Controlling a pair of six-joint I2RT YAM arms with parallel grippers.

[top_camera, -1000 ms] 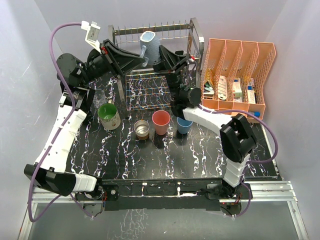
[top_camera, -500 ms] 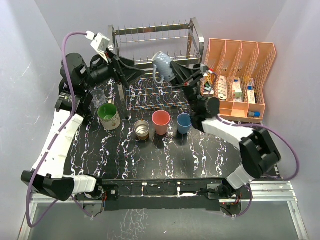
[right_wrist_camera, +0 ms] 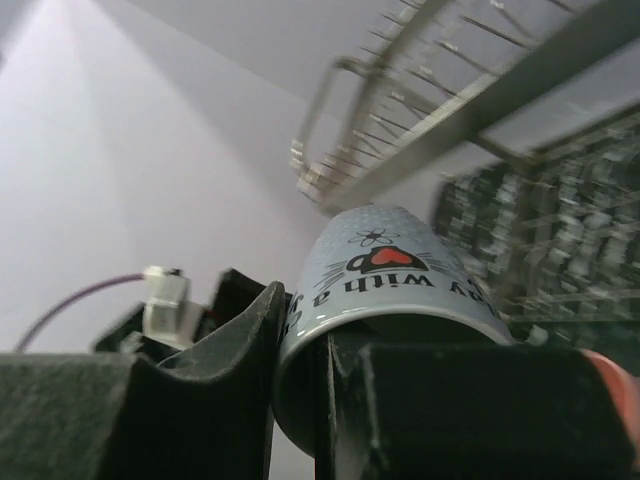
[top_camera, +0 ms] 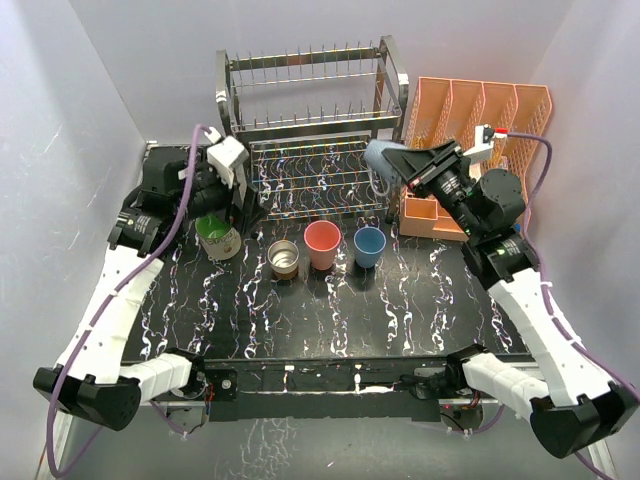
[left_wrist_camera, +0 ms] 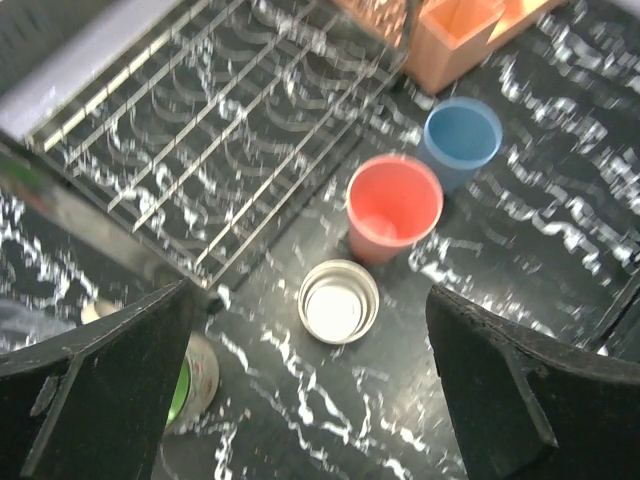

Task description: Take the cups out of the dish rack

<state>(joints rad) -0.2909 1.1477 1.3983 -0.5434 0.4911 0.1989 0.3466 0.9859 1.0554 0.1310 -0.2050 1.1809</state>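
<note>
One mug [top_camera: 381, 158] was clamped in right gripper [top_camera: 402, 165], beside rack's [top_camera: 310, 130] right end. Left gripper [left_wrist_camera: 308, 296] stood wide apart above metal cup [left_wrist_camera: 338, 302].

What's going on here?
The right gripper is clamped on a grey-blue mug, held in the air beside the dish rack. The left gripper hangs open above the table, where a green mug, a metal cup, a pink cup and a blue cup stand in front of the rack.
</note>
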